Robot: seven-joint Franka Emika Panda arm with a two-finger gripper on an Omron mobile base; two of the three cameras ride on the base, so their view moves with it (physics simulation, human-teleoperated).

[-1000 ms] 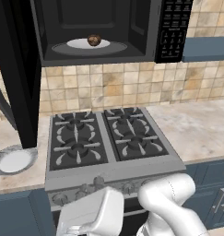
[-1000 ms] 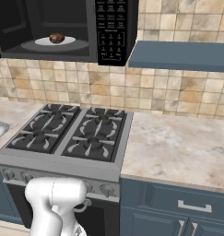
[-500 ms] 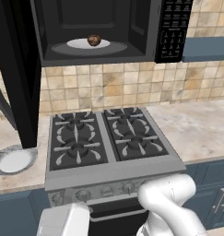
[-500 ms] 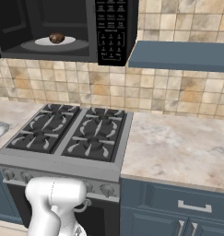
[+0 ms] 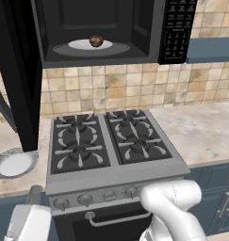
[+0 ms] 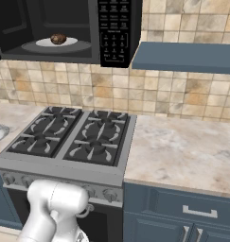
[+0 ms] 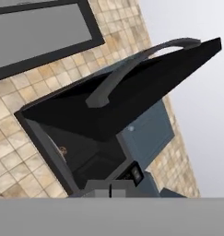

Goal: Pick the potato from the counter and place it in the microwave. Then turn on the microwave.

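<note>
The potato (image 5: 96, 41) (image 6: 58, 38) lies on the white turntable (image 5: 78, 45) inside the open microwave (image 5: 149, 28) above the stove. The microwave's black door (image 5: 16, 75) swings out to the left. Its keypad (image 6: 113, 29) is on the right side. My white hand (image 5: 25, 222) hangs low in front of the lower cabinets, left of the oven and far below the potato. In the hand view my gripper (image 7: 109, 189) points up at the underside of the open door (image 7: 132, 97) and its grey handle (image 7: 132, 64). The fingertips are pressed together with nothing between them.
A black gas stove (image 5: 106, 141) sits under the microwave, with knobs along its front. A white plate (image 5: 13, 164) rests on the counter left of it. The beige counter (image 6: 182, 151) runs to the right, with a blue shelf (image 6: 182, 56) above it.
My hand has slid left and lower along the bottom of the left base view, and the jaws have closed. The potato, microwave door and base cameras have not moved.
</note>
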